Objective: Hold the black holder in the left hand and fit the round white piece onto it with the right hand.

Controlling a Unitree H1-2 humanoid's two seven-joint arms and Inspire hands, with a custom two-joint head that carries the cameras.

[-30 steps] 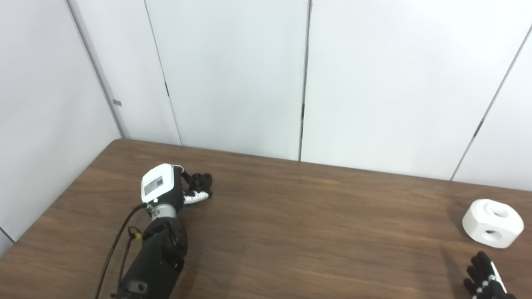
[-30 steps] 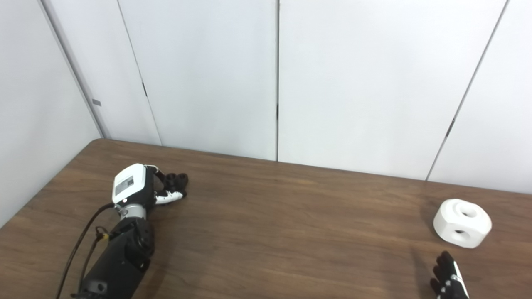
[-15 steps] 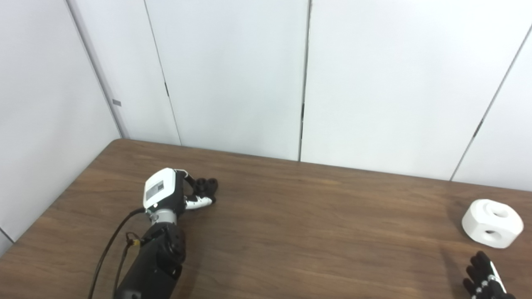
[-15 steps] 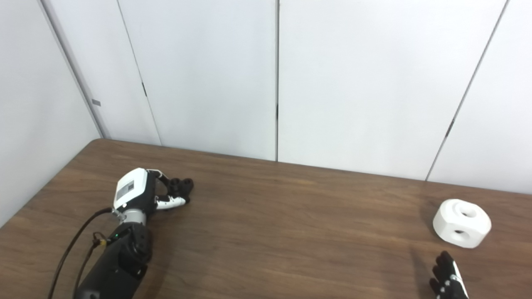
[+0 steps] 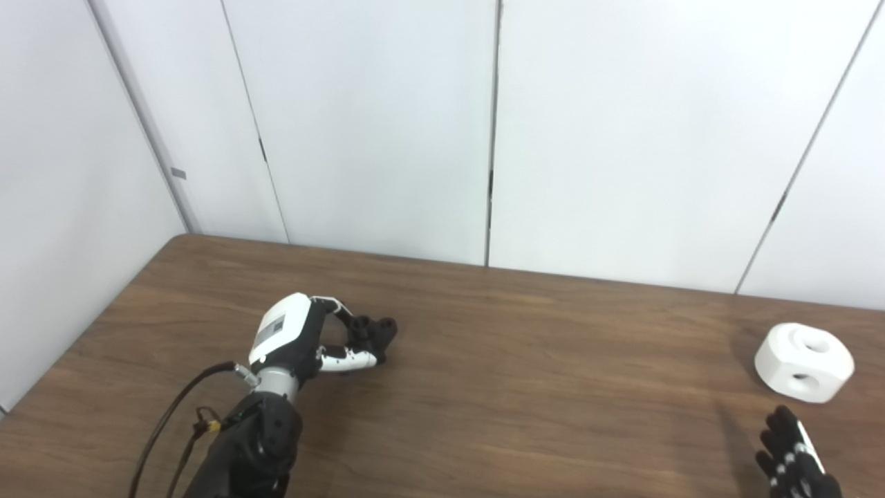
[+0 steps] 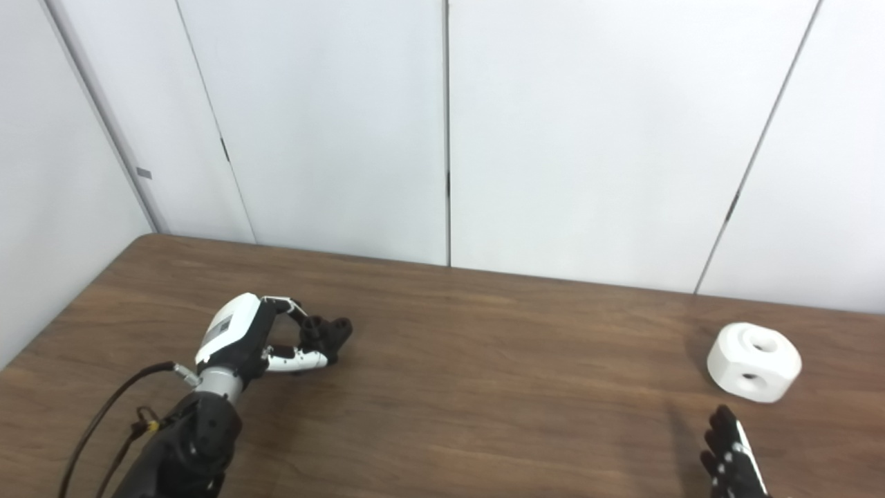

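Left hand [image 5: 304, 339] grasping black holder [image 5: 373, 332]; right hand [image 5: 792, 456] released, near white piece [image 5: 803, 362].

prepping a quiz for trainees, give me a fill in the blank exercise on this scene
1. The left hand is closed around a small ____ holder.
2. The round white piece rests on the ____.
3. The right hand is ____ the white piece, not touching it.

Missing words: black; table; near

A brown wooden table [image 5: 525, 387] stands against white wall panels [image 5: 622, 138].
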